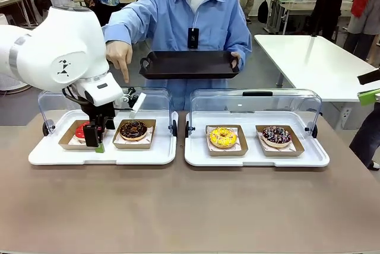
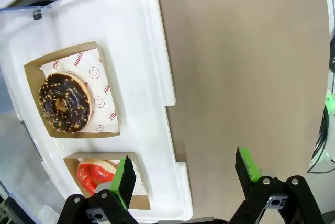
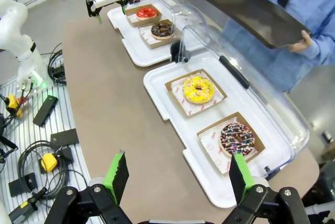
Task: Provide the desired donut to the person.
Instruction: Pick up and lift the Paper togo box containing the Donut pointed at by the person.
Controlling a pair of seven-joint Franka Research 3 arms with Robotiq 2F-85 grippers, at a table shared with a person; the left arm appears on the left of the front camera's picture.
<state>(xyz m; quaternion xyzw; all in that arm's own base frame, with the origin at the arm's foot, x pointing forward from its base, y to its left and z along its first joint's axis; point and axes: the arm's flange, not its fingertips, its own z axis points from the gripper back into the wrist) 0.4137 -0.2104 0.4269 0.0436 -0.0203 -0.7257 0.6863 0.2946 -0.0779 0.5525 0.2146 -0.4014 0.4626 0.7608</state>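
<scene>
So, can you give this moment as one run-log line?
left pincer open by red donut | right pincer open | person's hand points down near nut-topped chocolate donut | black tray held

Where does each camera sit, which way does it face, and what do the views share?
Front view: between the arms, facing across the table at the person holding a black tray; the left gripper shows.
Left wrist view: above the table, facing straight down on the red donut and chocolate donut; its own open gripper shows.
Right wrist view: high at the table's end, facing along both white trays; the right gripper, open, shows.
Shared: all three show the red and chocolate donuts.
</scene>
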